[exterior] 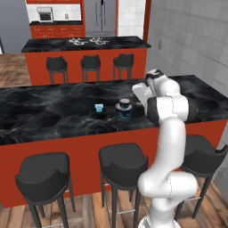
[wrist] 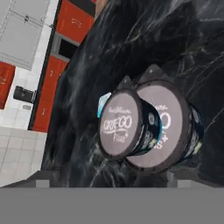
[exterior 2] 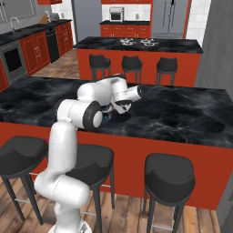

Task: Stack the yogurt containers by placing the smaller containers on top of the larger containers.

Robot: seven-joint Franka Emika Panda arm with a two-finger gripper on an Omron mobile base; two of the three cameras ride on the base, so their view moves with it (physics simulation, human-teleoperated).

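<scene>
Our hand (exterior 2: 122,108) is hovering spread wide, gripping nothing, just above the small dark cup (wrist: 124,124), which is sitting on the lid of the wide dark tub (wrist: 168,131). We are seeing that stack standing on the black marble tabletop (exterior: 53,111), with the tiny light-blue cup (exterior: 99,107) resting just beside it.

Surface (exterior: 53,111): black marble look w/ white veins, polished, glossy. Large tub (wrist: 175,127): smooth dark plastic sides, matt pinkish-grey foil-like lid. Small dark cup (wrist: 124,124): same finish, printed matt lid. Light-blue cup (exterior: 99,107): smooth plastic. Arm (exterior: 171,129): glossy white plastic shell, dark joints. Stools (exterior: 44,176): matt black seats, thin metal legs. Floor (exterior: 89,213): wood planks.
</scene>
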